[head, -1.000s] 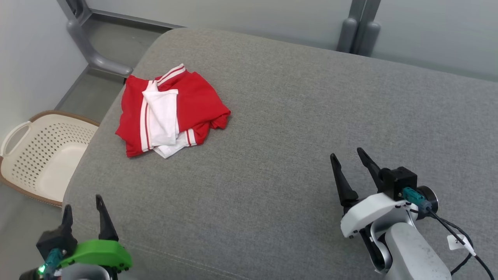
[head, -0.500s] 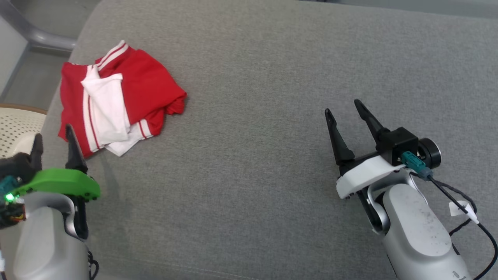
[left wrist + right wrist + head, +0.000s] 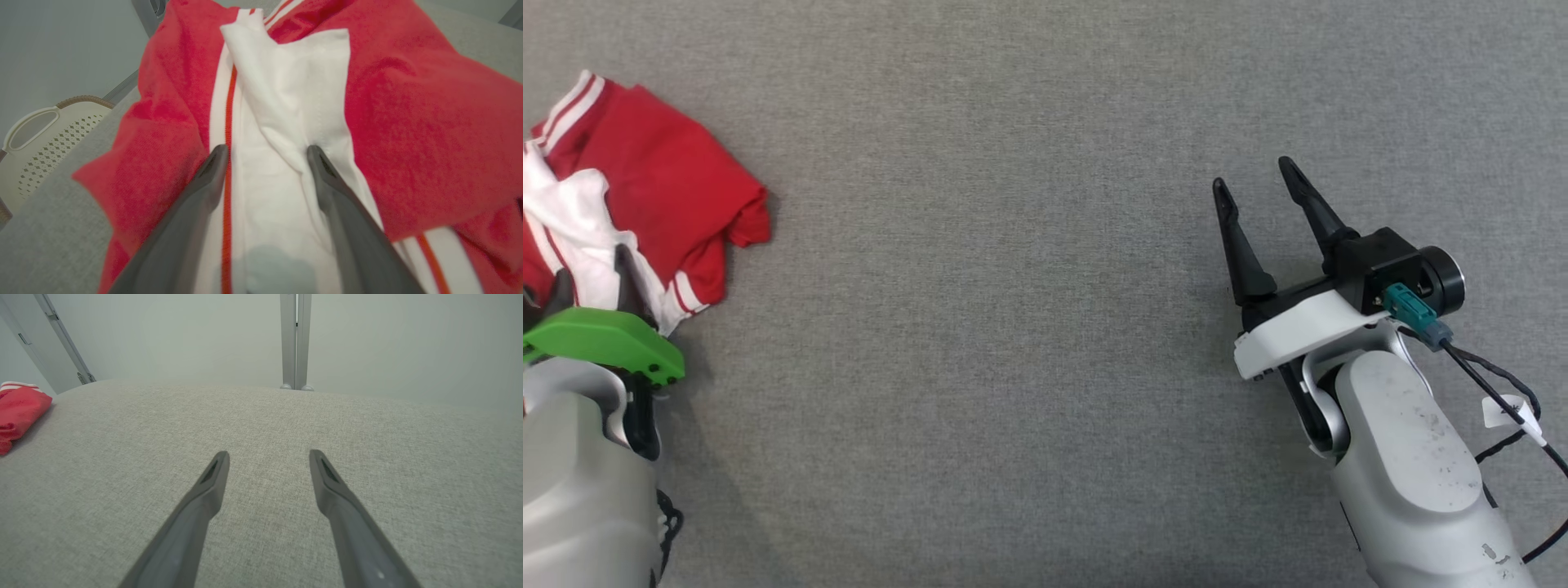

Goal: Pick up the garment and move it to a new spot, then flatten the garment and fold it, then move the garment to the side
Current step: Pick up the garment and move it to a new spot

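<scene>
Two end effectors, one garment and three fixtures for you to log

Item one: garment (image 3: pixel 662 180), red with white panels and red-and-white striped trim. It lies crumpled at the far left of the grey fabric surface (image 3: pixel 1013 245) and is partly cut by the head view's left edge.

Item two: left end effector (image 3: pixel 266 150), green-shelled wrist, fingers spread apart and clamped on nothing. You see both tips over the garment's white panel, one beside a thin red stripe, the other at a fold in the white cloth. Whether they touch the cloth you cannot tell.

Item three: right end effector (image 3: pixel 1252 173), white-shelled wrist, fingers likewise apart and empty. It sits over bare grey fabric on the right side, well apart from the garment.

Item four: cream basket (image 3: pixel 41 139), perforated, with a handle slot. It stands beyond the surface's edge in the left wrist view.

Item five: grey upright post (image 3: pixel 295 339), behind the surface's far edge in the right wrist view
</scene>
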### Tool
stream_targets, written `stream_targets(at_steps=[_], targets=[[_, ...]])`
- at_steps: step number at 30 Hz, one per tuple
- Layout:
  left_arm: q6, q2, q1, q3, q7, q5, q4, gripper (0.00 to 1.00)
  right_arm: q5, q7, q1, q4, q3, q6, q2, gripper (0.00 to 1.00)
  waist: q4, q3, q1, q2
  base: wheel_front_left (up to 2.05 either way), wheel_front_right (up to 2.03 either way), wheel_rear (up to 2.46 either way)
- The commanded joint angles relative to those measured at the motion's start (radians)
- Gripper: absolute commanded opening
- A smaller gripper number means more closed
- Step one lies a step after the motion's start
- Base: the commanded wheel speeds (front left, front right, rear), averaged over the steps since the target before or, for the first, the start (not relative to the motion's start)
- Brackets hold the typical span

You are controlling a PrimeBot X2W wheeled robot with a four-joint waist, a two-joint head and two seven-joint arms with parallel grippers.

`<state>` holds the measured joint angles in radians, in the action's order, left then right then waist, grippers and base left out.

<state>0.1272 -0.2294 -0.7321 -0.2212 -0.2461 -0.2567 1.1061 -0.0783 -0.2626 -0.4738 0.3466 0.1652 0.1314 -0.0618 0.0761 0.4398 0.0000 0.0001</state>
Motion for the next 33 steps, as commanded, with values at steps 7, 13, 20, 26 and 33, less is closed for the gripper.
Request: stream_targets(at_steps=[7, 13, 20, 26, 33], targets=[[0.006, 0.019, -0.032, 0.039, -0.002, -0.003, 0.073, 0.00, -0.006, -0.003, 0.006, 0.005, -0.030, -0.001, 0.000, 1.00, -0.034, 0.003, 0.0000, -0.0001, 0.00, 0.00, 0.00], [0.004, 0.022, -0.046, 0.075, -0.017, -0.003, -0.088, 0.00, -0.014, -0.003, 0.022, 0.016, -0.045, -0.001, 0.005, 1.00, -0.037, -0.044, 0.0000, -0.0001, 0.00, 0.00, 0.00], [0.004, 0.087, 0.008, 0.187, -0.018, 0.002, -0.324, 0.00, -0.051, -0.003, 0.045, 0.021, -0.047, -0.001, 0.009, 1.00, -0.096, -0.102, 0.0000, -0.0001, 0.00, 0.00, 0.00], [0.004, 0.130, 0.037, 0.315, -0.018, -0.034, -0.406, 0.00, -0.091, -0.003, 0.065, 0.024, -0.037, -0.001, 0.010, 1.00, -0.176, -0.134, 0.0000, -0.0001, 0.00, 0.00, 0.00], [0.004, 0.167, 0.070, 0.463, -0.018, -0.086, -0.434, 0.00, -0.123, -0.003, 0.087, 0.030, -0.032, -0.001, 0.010, 1.00, -0.274, -0.163, 0.0000, -0.0001, 0.00, 0.00, 0.00]])
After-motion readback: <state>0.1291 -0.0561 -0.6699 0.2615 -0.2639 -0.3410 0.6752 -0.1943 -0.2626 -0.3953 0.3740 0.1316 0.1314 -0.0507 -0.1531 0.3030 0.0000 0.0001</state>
